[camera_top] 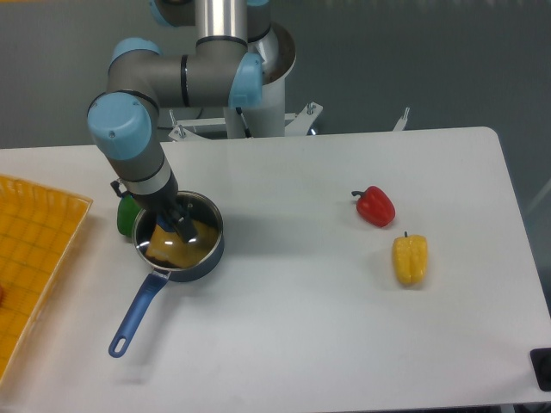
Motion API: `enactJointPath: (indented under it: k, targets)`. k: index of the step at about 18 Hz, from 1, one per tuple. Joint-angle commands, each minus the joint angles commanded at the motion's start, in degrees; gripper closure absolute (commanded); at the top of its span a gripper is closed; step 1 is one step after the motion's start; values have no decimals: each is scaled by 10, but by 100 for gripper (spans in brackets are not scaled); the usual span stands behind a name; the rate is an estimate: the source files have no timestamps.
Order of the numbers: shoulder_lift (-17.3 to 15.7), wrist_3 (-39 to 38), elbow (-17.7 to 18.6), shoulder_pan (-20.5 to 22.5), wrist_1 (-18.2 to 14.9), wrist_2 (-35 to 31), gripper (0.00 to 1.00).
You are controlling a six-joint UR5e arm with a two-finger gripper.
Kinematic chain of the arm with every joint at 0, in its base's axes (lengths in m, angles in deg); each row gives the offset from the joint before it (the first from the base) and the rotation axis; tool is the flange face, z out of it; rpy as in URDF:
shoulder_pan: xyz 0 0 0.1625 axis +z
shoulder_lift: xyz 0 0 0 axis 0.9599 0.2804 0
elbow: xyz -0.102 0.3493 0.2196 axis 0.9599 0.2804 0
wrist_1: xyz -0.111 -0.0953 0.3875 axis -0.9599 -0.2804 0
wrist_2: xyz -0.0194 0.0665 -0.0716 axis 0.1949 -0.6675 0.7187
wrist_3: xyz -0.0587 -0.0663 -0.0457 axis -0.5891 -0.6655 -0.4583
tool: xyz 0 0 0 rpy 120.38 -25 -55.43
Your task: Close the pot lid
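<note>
A white table seen from above. At left of centre sits the pot (179, 241), a small dark blue saucepan whose bright blue handle runs toward the lower left of the frame. The glass lid (191, 225) rests over its mouth, metal rim glinting, something yellow showing through. The arm reaches down from the upper left, and its gripper (181, 225) sits over the lid's centre, apparently at the knob; whether the fingers are clamped or parted cannot be told at this size. A green pepper (126, 215) lies just beside the pot on its left, a yellow tray (34, 249) at the far left edge. A red pepper (375, 206) and a yellow pepper (410, 259) lie close together at right. To finish well, the lid should probably settle level inside the rim before release, then the arm lift straight up.
</note>
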Motion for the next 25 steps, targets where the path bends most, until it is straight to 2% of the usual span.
enactJointPath:
  k: [3, 5, 10, 13, 17, 21, 25]
  targets:
    - [-2, 124, -26, 48, -29, -3, 0]
    - [-9, 211, -34, 87, -37, -3, 0]
    - [-12, 337, -60, 158, -36, -24, 0]
    - [-25, 410, -71, 203, -61, -23, 0]
    - [-56, 448, -63, 238, -84, -18, 0]
    - [-86, 460, -58, 289, -144, 60, 0]
    - [-105, 536, -40, 314, -149, 59, 0]
